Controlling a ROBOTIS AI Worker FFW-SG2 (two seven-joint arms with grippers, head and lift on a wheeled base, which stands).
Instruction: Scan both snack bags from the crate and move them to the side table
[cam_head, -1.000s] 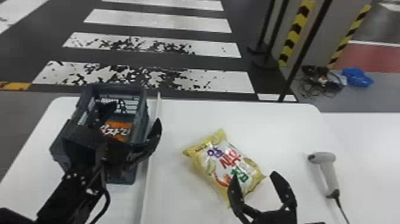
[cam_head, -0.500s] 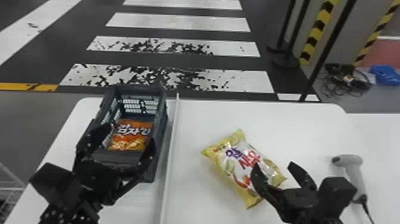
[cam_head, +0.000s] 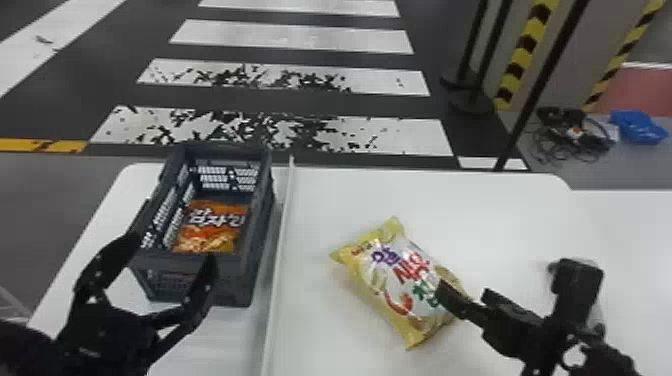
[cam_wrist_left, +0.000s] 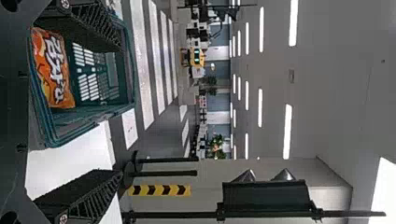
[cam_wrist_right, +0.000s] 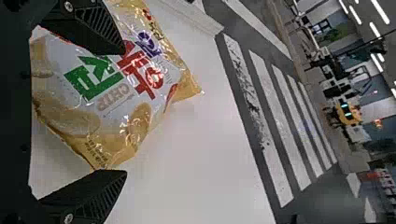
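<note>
The yellow snack bag (cam_head: 405, 285) lies on the white table right of the divider. My right gripper (cam_head: 465, 296) is at that bag's right end, one finger over its edge. In the right wrist view the bag (cam_wrist_right: 107, 100) extends beneath and beyond the open right gripper (cam_wrist_right: 124, 112). Inside the dark crate (cam_head: 200, 261) rests an orange snack bag (cam_head: 210, 225). My left gripper (cam_head: 172, 260) is open at the crate's near left part. The left wrist view has the orange bag (cam_wrist_left: 53, 70) in the crate beyond the parted fingers of the left gripper (cam_wrist_left: 121, 112).
A low white divider (cam_head: 280, 250) runs along the table (cam_head: 320, 195) beside the crate. The scanner (cam_head: 552, 267) stands mostly hidden behind the right arm. Cables (cam_head: 570, 135) and a blue item (cam_head: 637, 127) lie on the floor beyond, near striped posts.
The head view has shifted, placing the table things farther right. My left gripper has drawn back from over the crate, uncovering the orange bag. The right gripper has turned and come over the yellow bag's edge.
</note>
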